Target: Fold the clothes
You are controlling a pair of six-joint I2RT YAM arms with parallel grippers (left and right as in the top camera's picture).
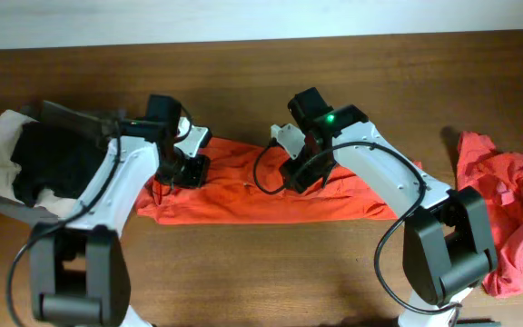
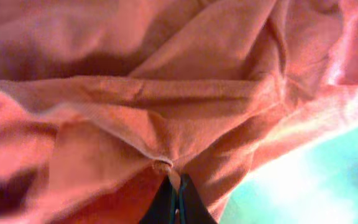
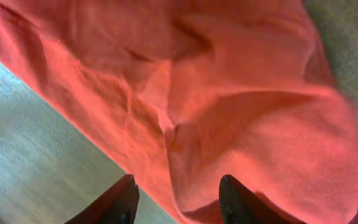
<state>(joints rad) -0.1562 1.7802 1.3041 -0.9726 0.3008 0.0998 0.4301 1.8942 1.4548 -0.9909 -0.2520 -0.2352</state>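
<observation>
Brown wooden table [image 1: 243,82] carries a long orange-red garment [image 1: 261,195] across its middle, a crumpled red garment [image 1: 507,213] at 3 o'clock cut off by the frame edge, and a dark-and-cream heap [image 1: 34,159] at 9 o'clock that I cannot identify. My left gripper [image 2: 174,190], at the orange-red garment's 9 o'clock end, is pinched tight on a small fold of that cloth. My right gripper [image 3: 179,196] stands with jaws apart over the cloth spreading toward 12 o'clock, clamping nothing I can see
</observation>
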